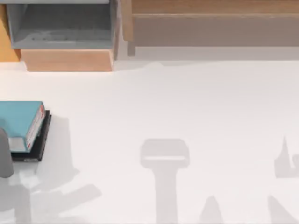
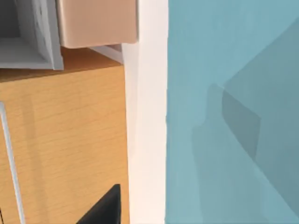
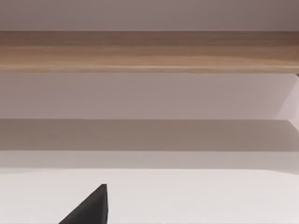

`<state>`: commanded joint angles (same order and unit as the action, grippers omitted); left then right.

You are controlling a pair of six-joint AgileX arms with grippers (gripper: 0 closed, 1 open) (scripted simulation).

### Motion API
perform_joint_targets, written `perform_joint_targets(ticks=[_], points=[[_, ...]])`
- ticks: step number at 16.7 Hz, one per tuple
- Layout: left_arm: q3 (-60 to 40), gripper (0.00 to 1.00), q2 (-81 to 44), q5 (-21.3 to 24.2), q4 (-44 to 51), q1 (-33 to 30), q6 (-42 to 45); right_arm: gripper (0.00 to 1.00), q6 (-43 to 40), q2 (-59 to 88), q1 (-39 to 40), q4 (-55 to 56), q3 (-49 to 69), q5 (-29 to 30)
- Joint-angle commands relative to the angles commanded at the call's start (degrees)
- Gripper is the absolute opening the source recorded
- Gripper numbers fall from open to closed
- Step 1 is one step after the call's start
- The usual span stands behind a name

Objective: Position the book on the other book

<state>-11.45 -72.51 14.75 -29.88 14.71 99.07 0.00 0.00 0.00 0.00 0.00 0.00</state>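
Top view: book point(image 1: 19, 119) sits atop black book point(image 1: 43, 140) at table's point(image 1: 187, 102) left edge, stack done. Left arm point(image 1: 5, 156) just beside; can't tell grip state.

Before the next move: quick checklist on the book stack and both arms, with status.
1. Teal-blue book on the thin black book: ok; it lies on top, at the table's left edge in the top view.
2. Stack alignment: ok, roughly; the black book shows as a narrow strip along the teal book's spine side and near end.
3. Teal book flat, not tilted: ok, as far as the top view and the left wrist view show.
4. Left gripper released from the teal book: cannot tell; a grey part of the left arm sits beside the stack.
5. Right gripper state: cannot tell; its wrist view faces the wooden shelf.
6. White table around the stack: ok, nothing nearby but the left arm.
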Motion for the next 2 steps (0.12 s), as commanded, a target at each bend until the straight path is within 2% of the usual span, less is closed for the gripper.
perform_joint_targets(ticks=[2], points=[[0.0, 1.0, 0.0, 0.0, 0.0, 0.0, 0.0, 1.0, 0.0, 0.0, 0.0, 0.0, 0.0, 0.0]])
